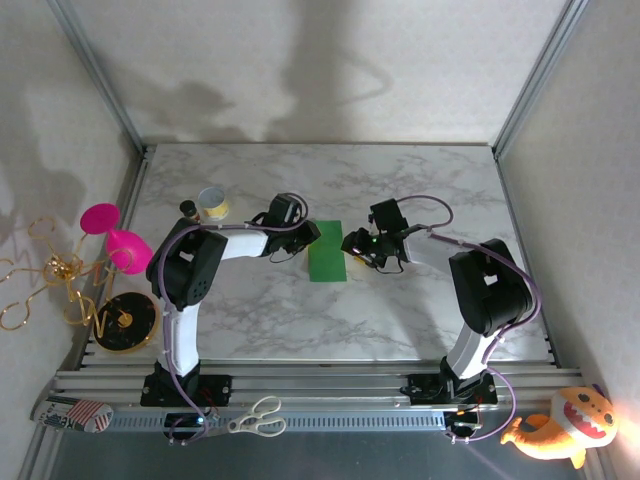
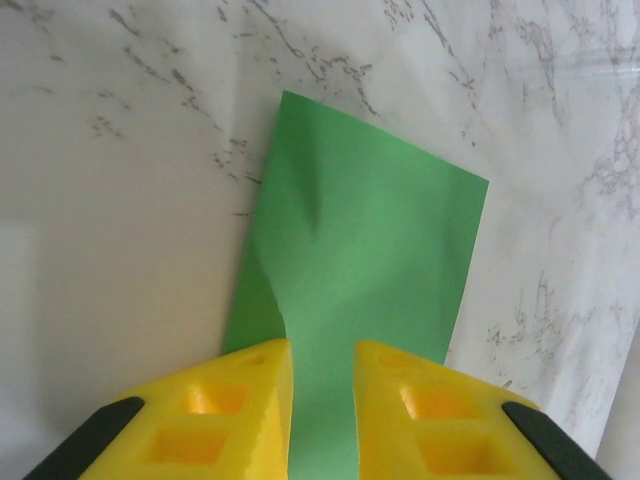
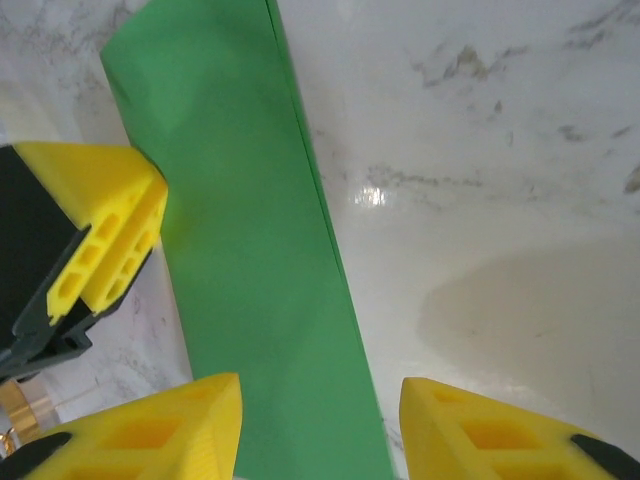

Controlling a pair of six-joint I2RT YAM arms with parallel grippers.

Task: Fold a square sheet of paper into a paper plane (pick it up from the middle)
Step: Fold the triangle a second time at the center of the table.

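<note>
The square sheet of paper (image 1: 327, 262) lies mid-table, bright green and folded into a narrow upright rectangle. My left gripper (image 1: 303, 238) sits at its upper left edge. In the left wrist view the yellow fingers (image 2: 250, 400) rest on the sheet (image 2: 370, 250), and a soft ridge of paper bulges up into the narrow gap at the left gripper (image 2: 322, 348). My right gripper (image 1: 358, 245) hovers at the sheet's right edge. It stands open (image 3: 320, 385) over the paper's (image 3: 250, 250) double-layered long edge, touching nothing. The left gripper's finger (image 3: 110, 230) shows beside the paper.
A tape roll (image 1: 212, 204) and a small dark object (image 1: 188, 208) stand at the back left. At the table's left edge are a pink shape (image 1: 110, 238) and a black-and-yellow disc (image 1: 125, 322). Scissors (image 1: 255, 418) and a plush toy (image 1: 560, 428) lie along the front rail.
</note>
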